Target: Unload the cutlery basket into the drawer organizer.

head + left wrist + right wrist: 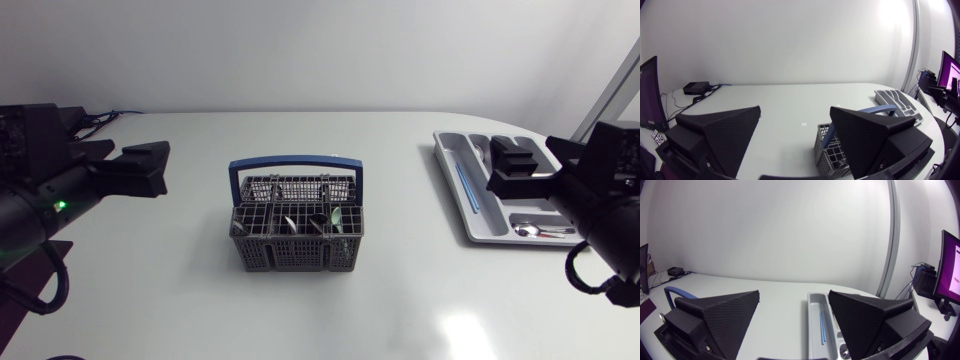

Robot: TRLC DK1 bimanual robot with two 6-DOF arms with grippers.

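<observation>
A grey cutlery basket (296,240) with a blue handle (295,160) stands mid-table, a few silvery, dark and pale green pieces upright in its front compartments. The grey drawer organizer (487,222) lies at the right, holding a blue stick (467,187) and a spoon (540,231). My left gripper (160,168) hovers open and empty left of the basket. My right gripper (495,165) hangs open and empty over the organizer. In the left wrist view the basket (826,145) shows ahead of the gripper (795,125), partly behind one finger (865,135). The right wrist view shows the organizer (815,311) ahead of its gripper (795,310).
The white table (400,290) spreads bare around the basket, with a wide gap between basket and organizer. A small black box (695,88) with cables sits at the table's far corner in the left wrist view.
</observation>
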